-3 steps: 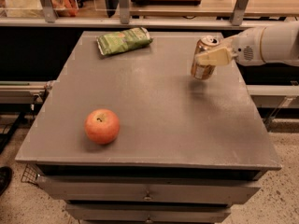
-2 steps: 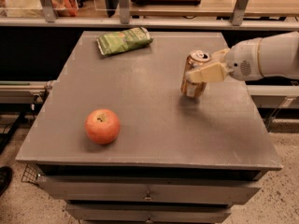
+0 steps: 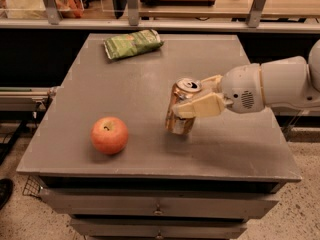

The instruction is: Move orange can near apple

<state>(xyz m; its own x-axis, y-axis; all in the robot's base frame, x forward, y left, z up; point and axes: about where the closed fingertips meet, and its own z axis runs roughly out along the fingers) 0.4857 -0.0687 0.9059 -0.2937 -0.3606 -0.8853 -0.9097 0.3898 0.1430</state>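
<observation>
1. Camera view: a grey table (image 3: 150,84) fills the middle of the picture, with drawer fronts (image 3: 157,209) below its front edge and a wooden shelf with metal posts (image 3: 200,21) running behind it.
2. The white arm (image 3: 280,84) reaches in from the right edge of the picture, over the right half of the table, and ends in the gripper (image 3: 189,98).
3. The cream-coloured fingers (image 3: 200,106) are closed on the orange can (image 3: 179,125). One finger lies across the can's near side and the other sits behind it by the rim, so the can is clamped between them.
4. The orange can is right of the table's middle, toward the front. It is tilted, with its silver top and pull tab leaning up and to the right and its base down and to the left. The base is at or just above the table surface, with a shadow under it; whether it touches the table cannot be told.
5. The apple (image 3: 109,135) rests on the table near the front left, stem dimple up. It lies to the left of the can and slightly nearer the front edge, with a strip of bare table between the two; they are apart, not touching.
6. A green crinkled snack bag (image 3: 133,43) lies flat at the back left of the table, well apart from the can, the apple and the gripper.
</observation>
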